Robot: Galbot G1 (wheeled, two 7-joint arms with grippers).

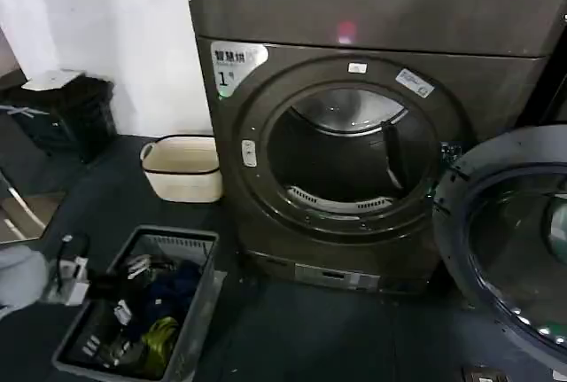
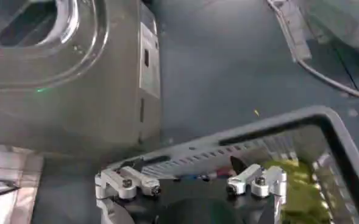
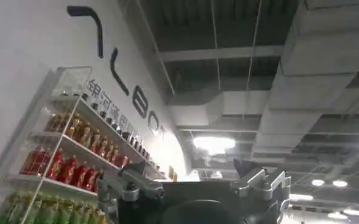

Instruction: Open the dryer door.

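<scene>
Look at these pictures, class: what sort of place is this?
Probably a laundry corner in an indoor demo or shop space: a front-loading dryer with its dryer door swung open, a basket of clothes, and shelves of bottled drinks.

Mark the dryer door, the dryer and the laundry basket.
dryer door point(image 1: 469, 222): head view, on its dark inner rim, swung open at right.
dryer point(image 1: 372, 10): head view, on the top front panel.
laundry basket point(image 1: 202, 298): head view, on its grey right wall.

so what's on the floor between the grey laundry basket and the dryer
Bare dark floor in the head view, between the low grey plastic laundry basket and the big dark grey-bronze metal dryer; the cream oval tub sits farther back.
</scene>
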